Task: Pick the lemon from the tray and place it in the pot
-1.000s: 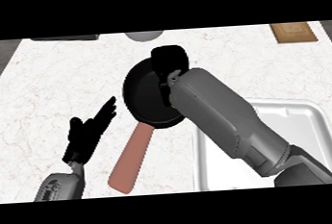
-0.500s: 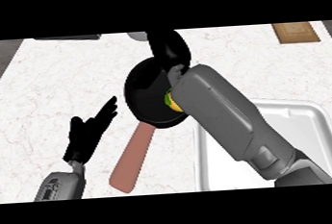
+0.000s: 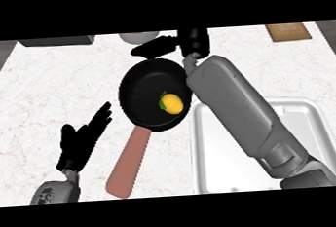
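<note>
A yellow lemon (image 3: 172, 103) lies inside the black pot (image 3: 141, 95), toward its right side. The pot has a long reddish-brown handle (image 3: 131, 161) pointing toward me. My right hand (image 3: 174, 44) is beyond the pot's far rim, fingers spread and holding nothing, with its grey forearm (image 3: 235, 111) crossing above the pot's right edge. A white tray (image 3: 301, 122) sits at the right, partly hidden by that forearm. At the lower left, beside the pot handle, my left hand (image 3: 83, 142) rests open with fingers up.
A grey box (image 3: 55, 42) stands at the back left. A pale round dish (image 3: 139, 36) sits at the back centre. A wooden board (image 3: 288, 31) lies at the back right. The counter is white marble.
My right hand has lifted away past the pot's far rim and let go of the lemon, which now lies uncovered in the pot. The left hand has stayed put.
</note>
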